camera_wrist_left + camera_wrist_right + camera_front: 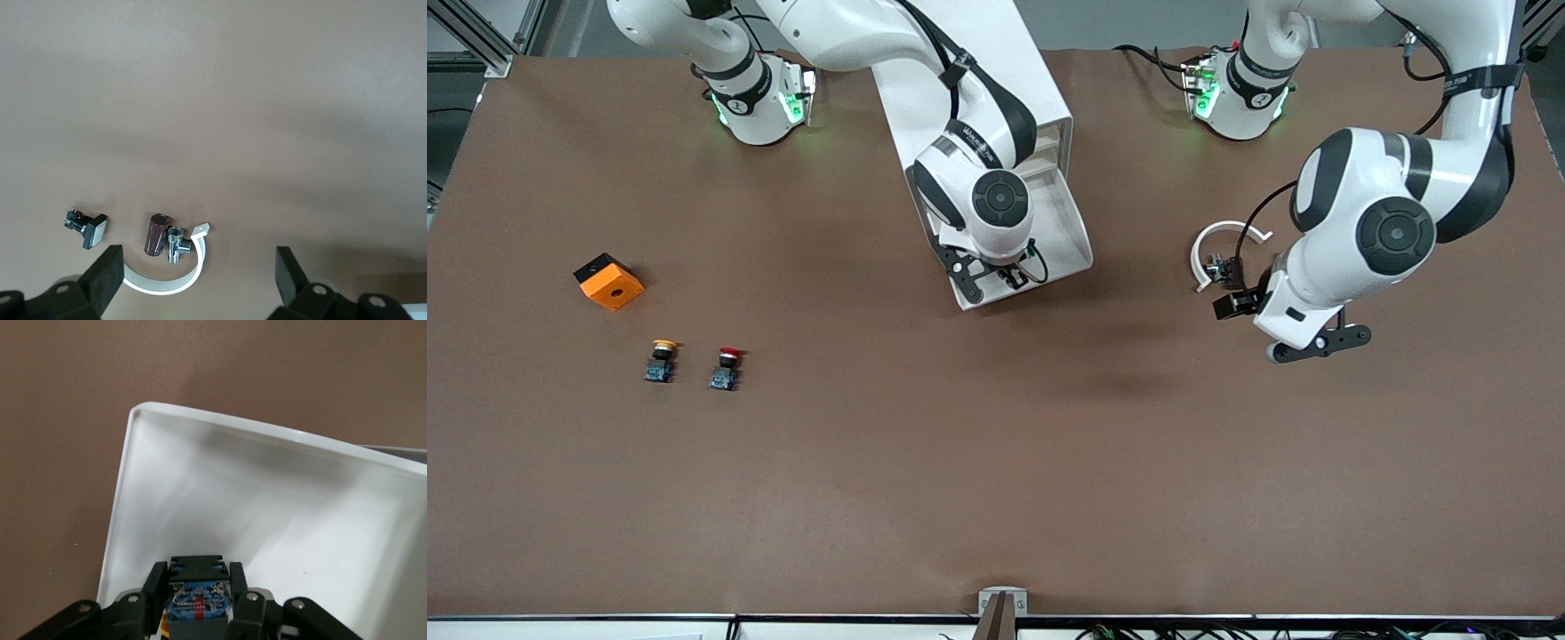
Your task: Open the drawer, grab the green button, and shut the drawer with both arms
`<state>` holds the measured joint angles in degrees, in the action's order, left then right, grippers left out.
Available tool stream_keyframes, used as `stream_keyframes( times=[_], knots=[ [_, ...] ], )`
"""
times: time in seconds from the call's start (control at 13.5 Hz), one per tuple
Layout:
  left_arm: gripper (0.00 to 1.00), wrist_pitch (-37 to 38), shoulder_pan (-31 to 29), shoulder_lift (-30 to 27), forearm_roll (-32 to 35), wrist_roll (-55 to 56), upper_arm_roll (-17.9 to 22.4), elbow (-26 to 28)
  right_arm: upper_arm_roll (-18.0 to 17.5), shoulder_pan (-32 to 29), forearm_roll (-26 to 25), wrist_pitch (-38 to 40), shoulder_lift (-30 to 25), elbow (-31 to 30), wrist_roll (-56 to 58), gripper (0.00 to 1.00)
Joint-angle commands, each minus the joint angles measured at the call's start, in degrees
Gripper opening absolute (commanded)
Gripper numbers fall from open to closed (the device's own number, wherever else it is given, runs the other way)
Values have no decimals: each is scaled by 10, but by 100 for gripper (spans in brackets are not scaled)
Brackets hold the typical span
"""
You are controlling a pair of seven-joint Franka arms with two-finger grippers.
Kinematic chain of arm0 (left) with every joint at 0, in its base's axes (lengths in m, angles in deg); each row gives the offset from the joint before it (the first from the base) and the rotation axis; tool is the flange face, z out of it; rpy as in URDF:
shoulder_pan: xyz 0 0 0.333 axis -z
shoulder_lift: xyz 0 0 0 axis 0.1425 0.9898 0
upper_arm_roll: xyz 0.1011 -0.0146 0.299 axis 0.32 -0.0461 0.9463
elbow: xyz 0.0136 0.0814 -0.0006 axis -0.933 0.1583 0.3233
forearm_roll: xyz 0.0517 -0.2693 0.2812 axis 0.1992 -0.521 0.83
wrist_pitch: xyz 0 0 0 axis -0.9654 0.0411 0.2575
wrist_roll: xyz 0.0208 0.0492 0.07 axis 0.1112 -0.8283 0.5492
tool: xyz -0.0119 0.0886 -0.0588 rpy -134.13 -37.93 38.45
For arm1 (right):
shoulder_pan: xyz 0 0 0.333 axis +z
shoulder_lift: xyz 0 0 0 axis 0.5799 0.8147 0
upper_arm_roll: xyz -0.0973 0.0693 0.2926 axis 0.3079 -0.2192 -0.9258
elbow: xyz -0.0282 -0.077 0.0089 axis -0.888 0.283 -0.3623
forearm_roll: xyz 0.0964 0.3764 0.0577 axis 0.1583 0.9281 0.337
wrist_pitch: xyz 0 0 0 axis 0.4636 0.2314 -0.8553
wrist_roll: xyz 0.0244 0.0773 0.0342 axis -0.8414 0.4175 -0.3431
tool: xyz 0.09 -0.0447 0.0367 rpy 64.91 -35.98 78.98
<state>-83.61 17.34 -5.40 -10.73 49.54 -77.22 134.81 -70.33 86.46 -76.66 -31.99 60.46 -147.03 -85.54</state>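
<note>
**Button gripped over the open drawer, lift-out comes next**

The button [198,593] sits clamped between the fingers [155,587] of the right gripper [989,277], directly beneath the wrist and just above the floor of the drawer [1069,233]. In the right wrist view only its black body and bluish base show; the cap is hidden, so its colour cannot be confirmed here. The drawer is pulled out of the cabinet [1014,71], and its white walls rise on either side of the gripper. The way out, as I judge it, is straight up, since the drawer's rim stands close around the fingers and any sideways drift could catch it.

The left gripper [1303,342] hovers over bare table toward the left arm's end, its fingers [107,277] spread wide and holding nothing. It is well apart from the drawer, so it has some way to travel for the closing push. Below it lie a white curved clip [175,280], a dark cylinder [156,234], a small metal fitting [177,241] and a square-capped switch [88,227].

Toward the right arm's end, well clear of the right gripper, rest an orange block [609,282], a yellow-orange-capped button [661,359] and a red-capped button [726,368].
</note>
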Motion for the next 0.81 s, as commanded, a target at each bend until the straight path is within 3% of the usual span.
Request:
stream_keyframes(
  times=[0.0, 0.3, 0.44, 0.74],
  knots=[
    [100, -23, 1, 20, -5, 4, -14, -2, 3, -10, 10, 33, -6, 24, 1, 5],
    [100, -73, 5, 62, -17, 13, -37, -3, 1, -55, 11, 158, -13, 95, 4, 5],
    [100, -98, 5, 88, -17, 33, -53, -3, 1, -72, 10, 179, -39, 101, 15, 5],
    [100, -136, 7, 136, -17, 90, -90, -4, 5, -126, 9, 232, -78, 96, 175, 4]
  ],
)
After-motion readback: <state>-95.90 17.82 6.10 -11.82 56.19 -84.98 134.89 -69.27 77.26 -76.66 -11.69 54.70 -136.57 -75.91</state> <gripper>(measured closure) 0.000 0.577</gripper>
